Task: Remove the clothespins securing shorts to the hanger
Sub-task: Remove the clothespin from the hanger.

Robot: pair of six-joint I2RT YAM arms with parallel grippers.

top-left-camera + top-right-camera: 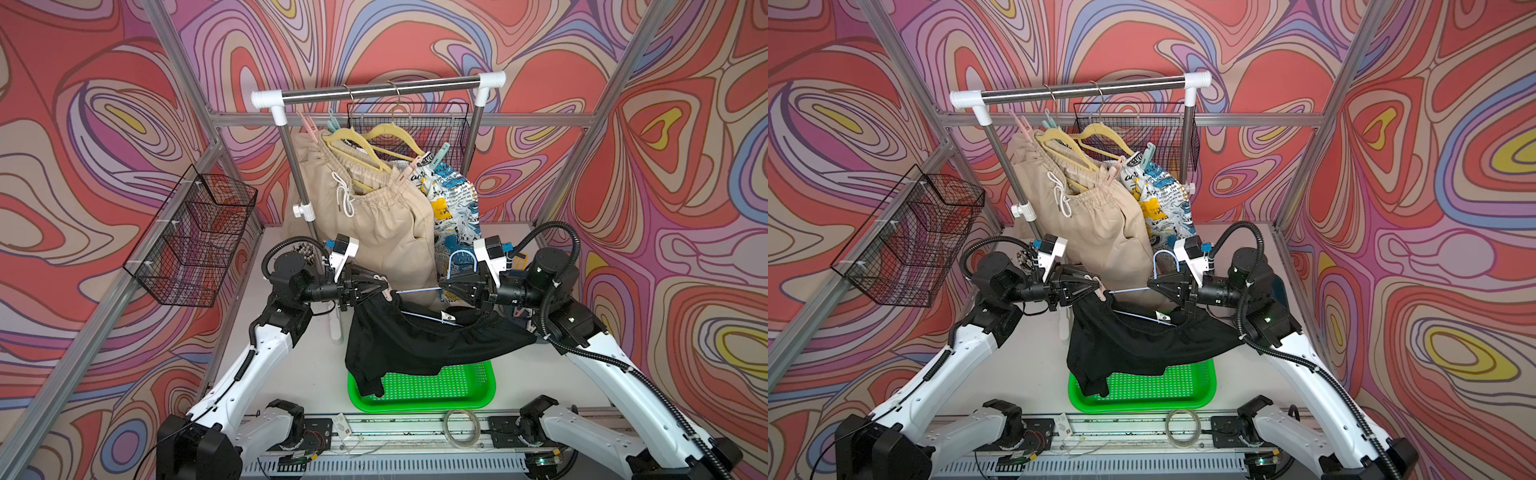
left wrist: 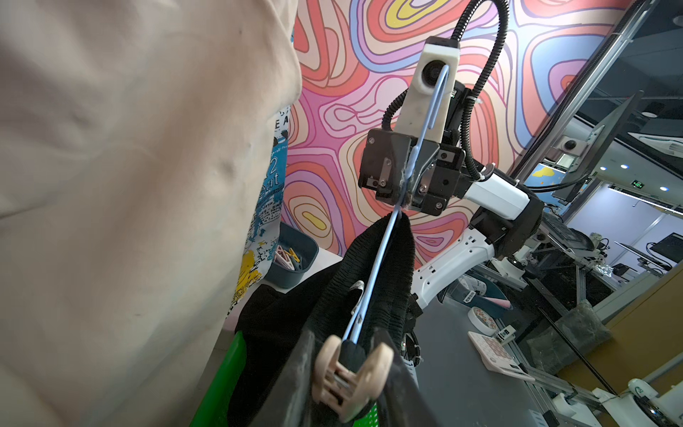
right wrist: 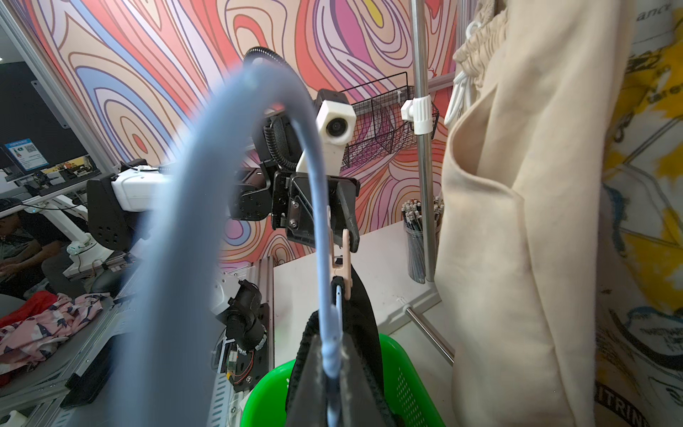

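Black shorts (image 1: 415, 345) hang from a blue hanger (image 1: 419, 289) over the green tray (image 1: 482, 386). My left gripper (image 1: 384, 289) is shut on the pale pink clothespin (image 2: 351, 373) that pins the waistband to the hanger's left end; its jaws press the clip's handles. My right gripper (image 1: 442, 286) is shut on the hanger (image 3: 318, 207) near its hook. Beige shorts (image 1: 386, 224) and printed shorts (image 1: 457, 208) hang on yellow hangers behind, with a pink clothespin (image 1: 305, 122) and a mint clothespin (image 1: 440, 153) among those on them.
The rack rail (image 1: 378, 89) spans the back, with a wire basket (image 1: 415, 129) behind it. Another wire basket (image 1: 195, 241) is fixed to the left frame. A blue bin (image 2: 295, 258) holds loose clothespins. A cup of pens (image 3: 417, 240) stands by the rack post.
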